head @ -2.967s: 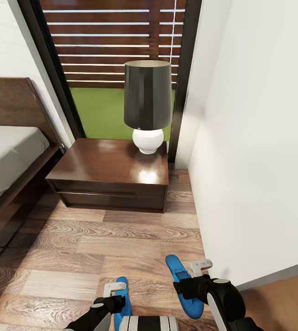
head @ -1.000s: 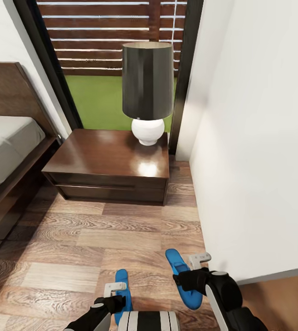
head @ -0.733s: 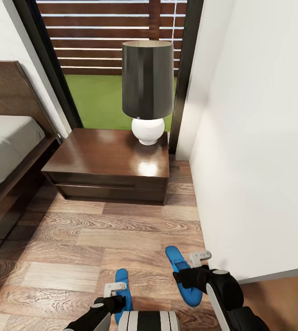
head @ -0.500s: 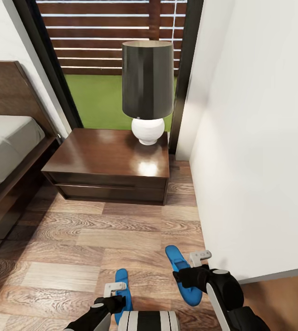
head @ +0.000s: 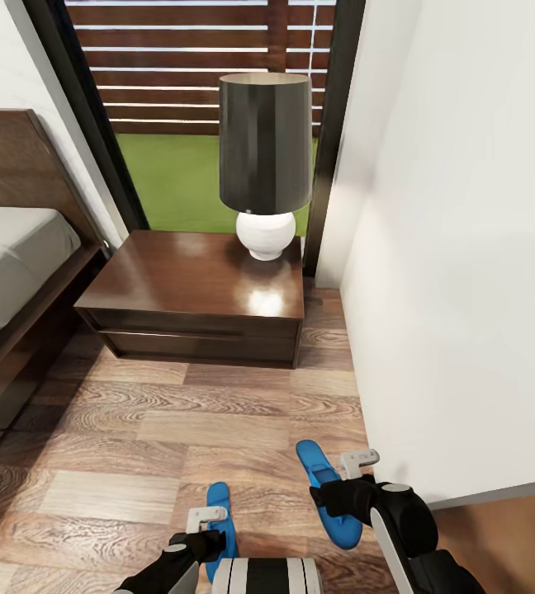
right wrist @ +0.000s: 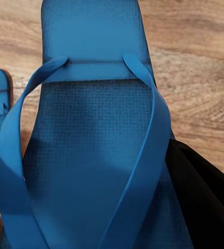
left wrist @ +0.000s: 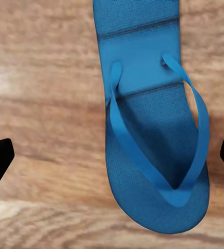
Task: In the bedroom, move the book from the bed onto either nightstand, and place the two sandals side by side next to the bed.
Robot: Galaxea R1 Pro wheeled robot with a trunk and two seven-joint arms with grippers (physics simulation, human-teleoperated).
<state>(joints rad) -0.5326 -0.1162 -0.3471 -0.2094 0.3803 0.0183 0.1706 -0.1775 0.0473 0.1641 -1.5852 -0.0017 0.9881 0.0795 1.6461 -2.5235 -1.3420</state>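
Right end effector (head: 352,487) is clamped on 1 sandal (head: 325,493), held close to the white wall (head: 466,247). Left end effector (head: 205,528) has fingers spread wide over the other sandal (left wrist: 153,129), which lies flat on the floor (head: 135,445). Open planks run ahead to the nightstand (head: 193,297); bed (head: 11,272) edge at left.

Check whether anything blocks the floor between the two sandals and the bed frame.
Nothing visible does. Bare wood floor runs from the sandals to the bed frame; the nightstand stands farther ahead.
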